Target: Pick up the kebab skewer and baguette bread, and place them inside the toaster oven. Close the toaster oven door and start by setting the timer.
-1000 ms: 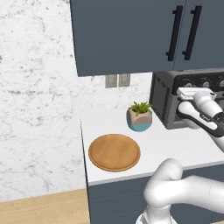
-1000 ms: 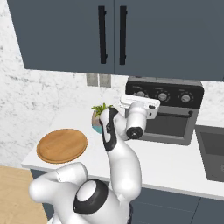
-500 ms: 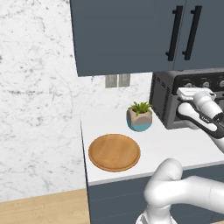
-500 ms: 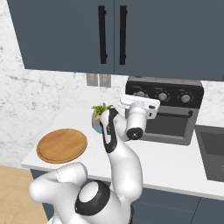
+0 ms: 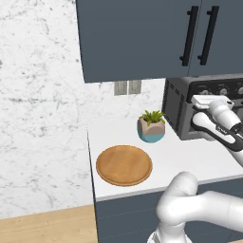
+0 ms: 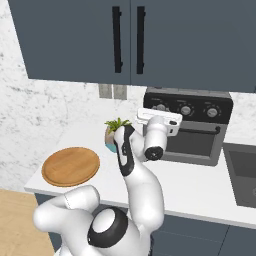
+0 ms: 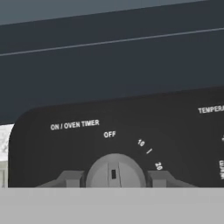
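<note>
Wooden board [image 5: 124, 164] at left on the worktop [image 5: 185, 156] lies bare; I take it the food is already in, though I cannot see inside. Potted plant [image 5: 152, 126] next, then the toaster oven [image 6: 189, 125] at right, its door [image 6: 191, 144] shut. My jaws [image 7: 114, 178] stand narrowly apart, one finger either side of the timer knob [image 7: 114, 172], seemingly clamped on it. Pointer reads "OFF"; labels "ON / OVEN TIMER", "10", "20", part of "TEMPERA…". Timer left to set.

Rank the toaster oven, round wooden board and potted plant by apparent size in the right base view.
1. toaster oven, largest.
2. round wooden board; it sits nearer the camera, so this gap is unsure.
3. potted plant, smallest, partly hidden by the arm.
</note>
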Tool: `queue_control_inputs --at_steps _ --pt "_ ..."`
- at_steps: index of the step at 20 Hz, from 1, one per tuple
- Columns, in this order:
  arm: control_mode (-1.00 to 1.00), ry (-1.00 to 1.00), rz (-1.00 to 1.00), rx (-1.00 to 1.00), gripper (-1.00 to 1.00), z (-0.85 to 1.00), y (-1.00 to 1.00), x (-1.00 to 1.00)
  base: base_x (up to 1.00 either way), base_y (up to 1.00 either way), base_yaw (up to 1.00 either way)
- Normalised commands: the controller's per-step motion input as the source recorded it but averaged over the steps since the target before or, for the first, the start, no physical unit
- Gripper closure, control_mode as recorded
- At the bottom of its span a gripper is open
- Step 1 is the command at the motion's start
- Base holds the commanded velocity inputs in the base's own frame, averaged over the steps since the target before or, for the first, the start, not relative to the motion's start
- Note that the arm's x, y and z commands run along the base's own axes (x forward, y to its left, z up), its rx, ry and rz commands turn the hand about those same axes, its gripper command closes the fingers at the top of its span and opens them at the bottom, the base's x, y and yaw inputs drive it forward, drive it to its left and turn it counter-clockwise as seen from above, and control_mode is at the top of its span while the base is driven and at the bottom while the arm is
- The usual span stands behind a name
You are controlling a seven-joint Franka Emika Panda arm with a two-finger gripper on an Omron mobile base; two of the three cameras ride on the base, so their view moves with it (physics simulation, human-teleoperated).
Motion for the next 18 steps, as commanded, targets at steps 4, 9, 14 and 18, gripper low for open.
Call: queue_control_inputs --at_steps 4,9,14,18 --pt "-1.0 0.01 0.06 0.06 1.0 0.26 0.09 0.0 0.0 0.0 0.0" --pt "-1.0 0.0 0.07 0.12 1.0 0.23 0.12 0.0 0.0 0.0 0.0" --pt "-1.0 0.0 0.07 0.16 1.0 0.15 0.07 0.0 0.0 0.0 0.0" --pt "-1.0 0.0 0.09 0.18 1.0 0.1 0.03 0.05 0.0 0.0 0.0"
